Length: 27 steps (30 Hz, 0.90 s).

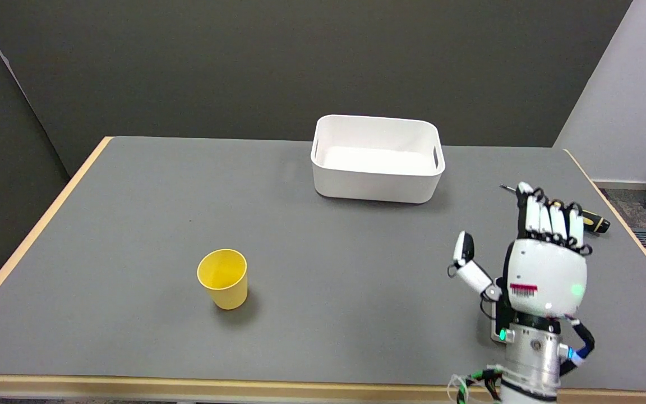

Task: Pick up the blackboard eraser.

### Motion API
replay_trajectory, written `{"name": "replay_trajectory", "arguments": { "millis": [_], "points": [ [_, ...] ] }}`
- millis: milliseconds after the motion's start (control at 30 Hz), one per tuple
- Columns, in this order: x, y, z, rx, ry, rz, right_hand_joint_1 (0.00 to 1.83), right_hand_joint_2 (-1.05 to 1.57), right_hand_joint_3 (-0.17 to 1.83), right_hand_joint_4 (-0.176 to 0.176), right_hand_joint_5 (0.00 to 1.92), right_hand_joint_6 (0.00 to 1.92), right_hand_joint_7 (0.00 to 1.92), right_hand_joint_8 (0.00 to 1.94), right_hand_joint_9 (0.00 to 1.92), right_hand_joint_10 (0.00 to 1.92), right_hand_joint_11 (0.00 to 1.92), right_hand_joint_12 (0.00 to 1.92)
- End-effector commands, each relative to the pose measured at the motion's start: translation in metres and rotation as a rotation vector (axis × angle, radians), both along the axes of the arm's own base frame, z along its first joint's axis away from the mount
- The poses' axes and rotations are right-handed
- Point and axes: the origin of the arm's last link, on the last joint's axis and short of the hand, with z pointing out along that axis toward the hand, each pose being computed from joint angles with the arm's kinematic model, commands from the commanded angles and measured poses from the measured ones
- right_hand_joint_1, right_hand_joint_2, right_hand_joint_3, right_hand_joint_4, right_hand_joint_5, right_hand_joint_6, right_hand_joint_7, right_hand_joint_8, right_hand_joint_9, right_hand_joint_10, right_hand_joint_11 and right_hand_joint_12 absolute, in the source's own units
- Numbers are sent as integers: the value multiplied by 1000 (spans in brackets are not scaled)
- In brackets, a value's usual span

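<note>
On the surface (132, 224), the cup (222, 279) stands near left, the bin (377, 159) far behind centre, the screwdriver (592, 220) right, behind the robot hand (536, 258).

The blackboard eraser (497, 315) lies on the surface (356, 292) near its front right. Only a dark strip with a pale edge shows. The rest is hidden behind the hand (544, 269).

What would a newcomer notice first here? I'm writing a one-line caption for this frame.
The right hand stands out at the lower right, raised above the table with fingers spread and holding nothing. Next come the yellow cup at centre left and the white bin at the far side.
</note>
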Motion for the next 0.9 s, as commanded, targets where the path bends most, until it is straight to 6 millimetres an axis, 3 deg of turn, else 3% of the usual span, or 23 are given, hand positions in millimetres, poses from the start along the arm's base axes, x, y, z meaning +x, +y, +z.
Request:
{"name": "replay_trajectory", "arguments": {
  "millis": [33,467,500,533,900],
  "points": [
    [-44,45,4,-115,-132,-176,535,701,814,-129,241,478,410,655,298,1039,83,1308],
    [-65,62,13,-174,-239,-240,522,692,813,-126,231,464,391,633,284,1016,92,1317],
    [-59,114,-19,-373,-512,-299,522,692,813,-125,230,463,389,632,283,1015,92,1317],
    [-66,63,14,-180,-252,-245,521,691,813,-125,229,462,388,631,282,1014,91,1317],
    [-72,51,17,-150,-295,-242,510,685,810,-123,224,454,388,633,284,1019,91,1315]
  ]
}}
